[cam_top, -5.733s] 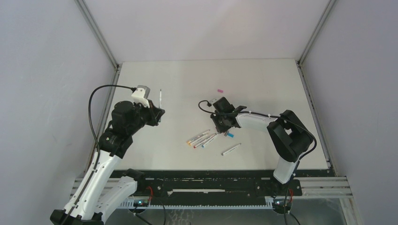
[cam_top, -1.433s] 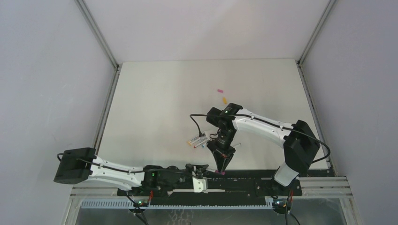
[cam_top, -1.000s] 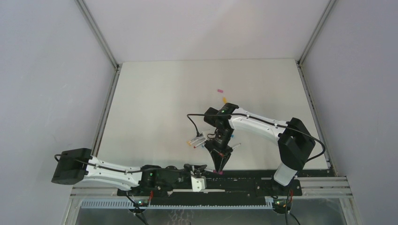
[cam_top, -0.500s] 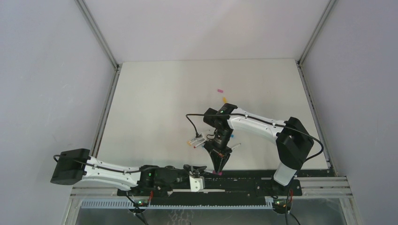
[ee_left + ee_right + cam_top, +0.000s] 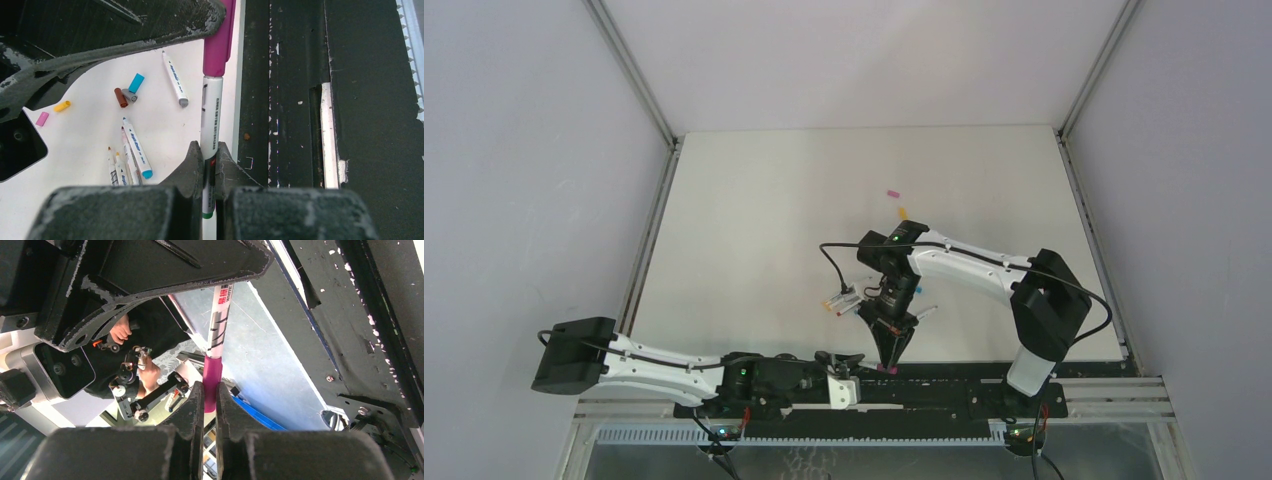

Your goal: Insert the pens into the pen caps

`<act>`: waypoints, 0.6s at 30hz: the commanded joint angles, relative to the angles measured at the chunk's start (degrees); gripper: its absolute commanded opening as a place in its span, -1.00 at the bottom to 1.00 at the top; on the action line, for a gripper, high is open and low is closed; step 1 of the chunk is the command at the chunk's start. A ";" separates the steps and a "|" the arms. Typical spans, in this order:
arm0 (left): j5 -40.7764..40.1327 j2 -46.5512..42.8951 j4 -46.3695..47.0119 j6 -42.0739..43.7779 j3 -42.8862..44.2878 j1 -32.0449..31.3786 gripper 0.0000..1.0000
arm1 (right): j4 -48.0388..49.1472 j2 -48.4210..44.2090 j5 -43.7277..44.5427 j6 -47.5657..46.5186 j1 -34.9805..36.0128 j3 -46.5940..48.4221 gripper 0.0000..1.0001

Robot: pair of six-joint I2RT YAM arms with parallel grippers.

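Three pale grey walls (image 5: pixel 874 60) enclose the white table (image 5: pixel 764 200); a black rail (image 5: pixel 984 372) runs along its near edge. My left pincer (image 5: pixel 206 155) is closed on a white-barrelled pen (image 5: pixel 212 110), held at that edge. My right pincer (image 5: pixel 210 395) is closed on the magenta cap (image 5: pixel 212 380), which sits in line on the pen's far end. Loose pens (image 5: pixel 132 155) lie grouped on the table, with a blue cap (image 5: pixel 136 82), a dark red cap (image 5: pixel 120 97), a yellow cap (image 5: pixel 62 106) and a pink cap (image 5: pixel 42 118) beyond them. Barrel printing is too small to read.
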 commanded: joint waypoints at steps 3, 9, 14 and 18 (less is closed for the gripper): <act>4.51 -3.37 26.91 -1.00 3.66 -0.36 -1.00 | 18.38 0.72 3.05 -0.90 -0.20 2.12 -1.00; 2.82 -4.03 24.28 -2.42 3.62 -0.36 -1.00 | 15.92 0.39 3.69 -2.63 -0.48 4.07 -1.00; -1.63 -5.34 15.88 -6.85 2.29 -0.08 -1.00 | 9.63 -2.38 3.72 -5.29 -1.79 7.02 -0.91; -6.38 -6.71 9.86 -12.30 0.50 2.22 -1.00 | 6.69 -6.19 7.40 -5.41 -3.19 9.61 -0.24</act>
